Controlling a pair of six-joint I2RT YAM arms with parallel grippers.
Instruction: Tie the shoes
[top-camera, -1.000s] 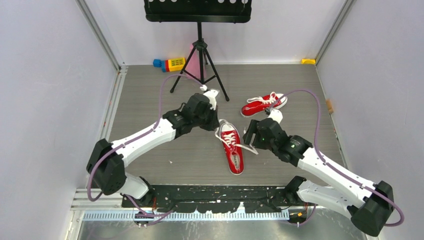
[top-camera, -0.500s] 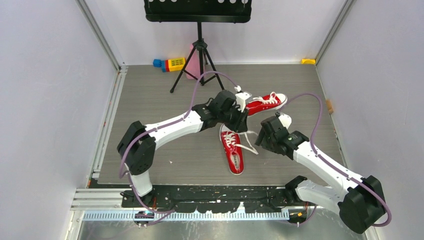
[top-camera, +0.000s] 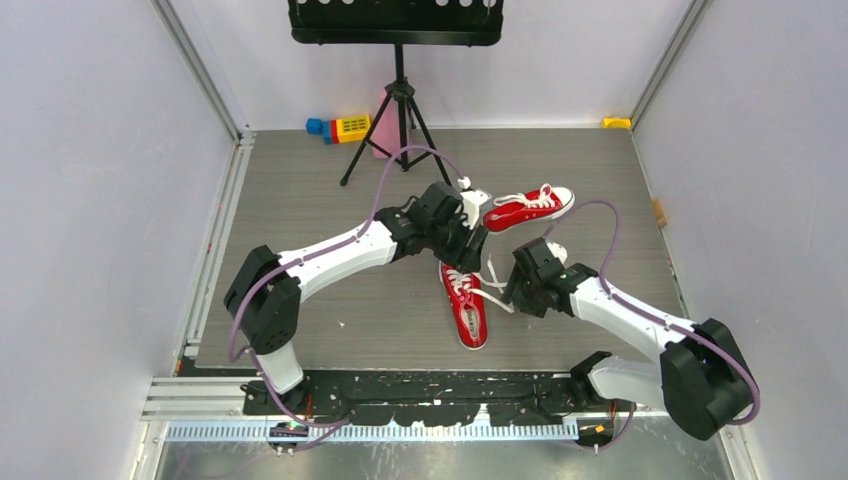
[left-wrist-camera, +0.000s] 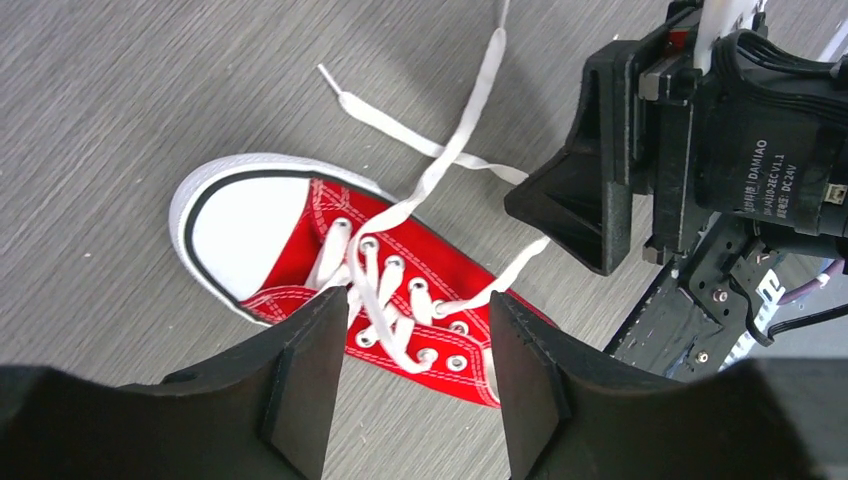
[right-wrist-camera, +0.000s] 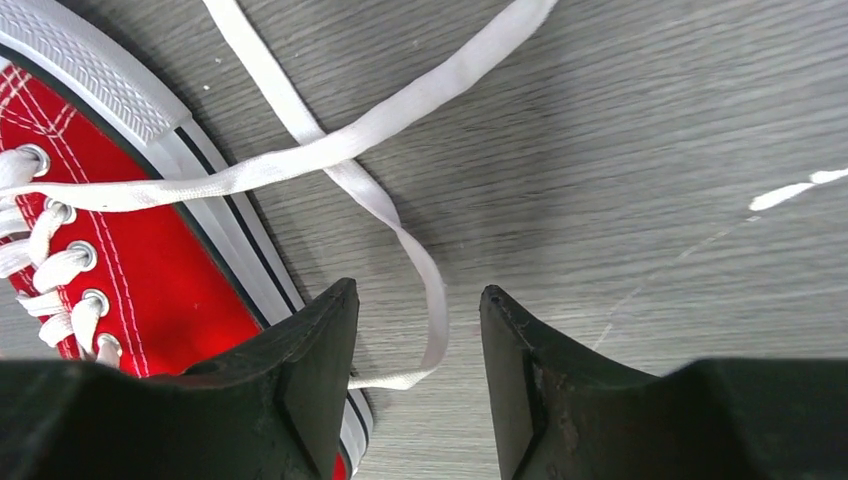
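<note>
High rear overview; both wrist views close, downward, sharing the near red shoe (left-wrist-camera: 372, 285)

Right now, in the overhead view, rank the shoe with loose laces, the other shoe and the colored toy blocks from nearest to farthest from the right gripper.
From the right gripper:
1. Shoe with loose laces, just to its left.
2. Other shoe, beyond it toward the back.
3. Colored toy blocks, far back left by the wall.
</note>
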